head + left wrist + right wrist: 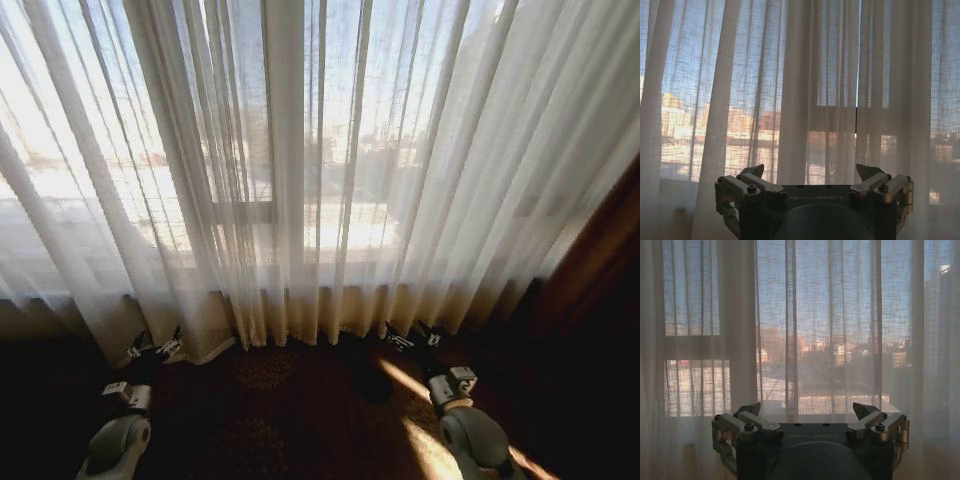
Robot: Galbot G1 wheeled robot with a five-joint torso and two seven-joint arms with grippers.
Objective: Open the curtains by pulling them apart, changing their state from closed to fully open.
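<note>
The curtains [300, 170] hang drawn shut across a bright window, their sheer pleats reaching down to a dark patterned carpet [290, 400] streaked with sunlight toward 5 o'clock. A dark brown drape [600, 270] stands at 3 o'clock. The left gripper [154, 349] sits low at 7 o'clock, its fingers [752, 172] spread apart and holding nothing, just short of the fabric. The right gripper [416, 338] sits at 5 o'clock, its fingers [865, 411] likewise spread and free. City buildings show through the weave.

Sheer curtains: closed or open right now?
Closed. The sheer off-white pleated curtains hang spread across the whole window, with no parted gap; neither tool holds any fabric.
</note>
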